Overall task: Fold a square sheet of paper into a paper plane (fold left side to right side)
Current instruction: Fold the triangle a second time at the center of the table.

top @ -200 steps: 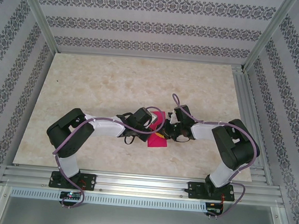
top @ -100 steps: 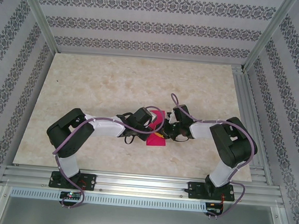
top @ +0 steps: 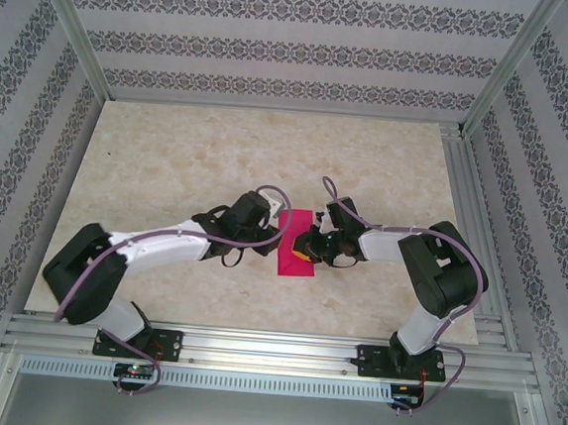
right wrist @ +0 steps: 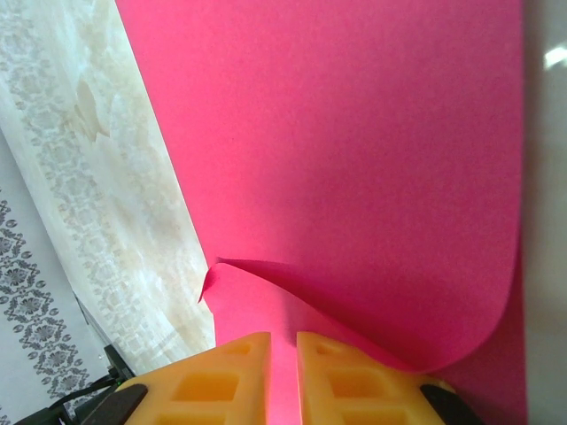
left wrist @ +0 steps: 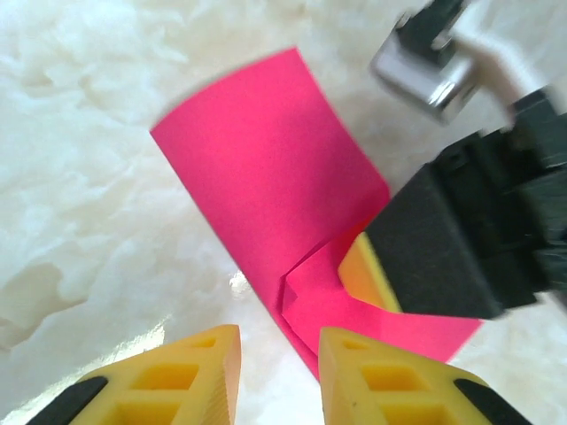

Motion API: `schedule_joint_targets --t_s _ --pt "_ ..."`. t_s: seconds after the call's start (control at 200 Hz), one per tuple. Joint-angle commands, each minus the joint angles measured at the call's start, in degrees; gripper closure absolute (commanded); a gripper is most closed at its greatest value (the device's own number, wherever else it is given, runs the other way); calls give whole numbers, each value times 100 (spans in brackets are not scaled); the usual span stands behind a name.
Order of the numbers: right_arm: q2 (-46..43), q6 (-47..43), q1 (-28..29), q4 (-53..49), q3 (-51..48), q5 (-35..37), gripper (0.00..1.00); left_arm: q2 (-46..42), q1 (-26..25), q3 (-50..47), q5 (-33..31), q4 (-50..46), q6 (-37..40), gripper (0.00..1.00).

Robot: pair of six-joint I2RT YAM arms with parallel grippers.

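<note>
The sheet of paper is bright magenta and lies folded into a narrow rectangle on the table between the two arms. In the left wrist view the sheet of paper lies flat ahead, with a small flap raised at its near end. My left gripper stands open just short of the paper's edge, nothing between its yellow fingers. My left gripper sits at the sheet's left side. My right gripper is at the sheet's right edge, shut on a curled layer of the sheet of paper. Pink fills the narrow gap of my right gripper.
The table has a pale marble pattern with free room to the back and left. Aluminium rails run along the near edge and the right side. Patterned walls close in the back and both sides.
My left gripper has opened, let go of the paper and drawn back to the left, its arm raised higher. The paper has dropped flatter. The right gripper has kept its hold.
</note>
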Motion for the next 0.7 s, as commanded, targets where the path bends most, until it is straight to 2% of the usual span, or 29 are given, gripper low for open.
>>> schedule_joint_targets --t_s 0.0,0.115,0.2,0.42,0.694 --pt "204 -70 49 -422 -50 467 84 -422 63 -343 463 -31 -365 68" --pt "195 -34 49 -417 -48 469 84 -546 1 -780 1346 692 -915 69" --pt "193 -6 53 -372 -65 468 84 -465 -139 -1045 1659 1363 -1342 71" --pt "189 5 50 -369 -74 463 84 45 -339 -1009 2028 2298 -1830 73" --pt "194 3 57 -397 -70 459 84 860 -456 -737 2130 2379 -1842 74"
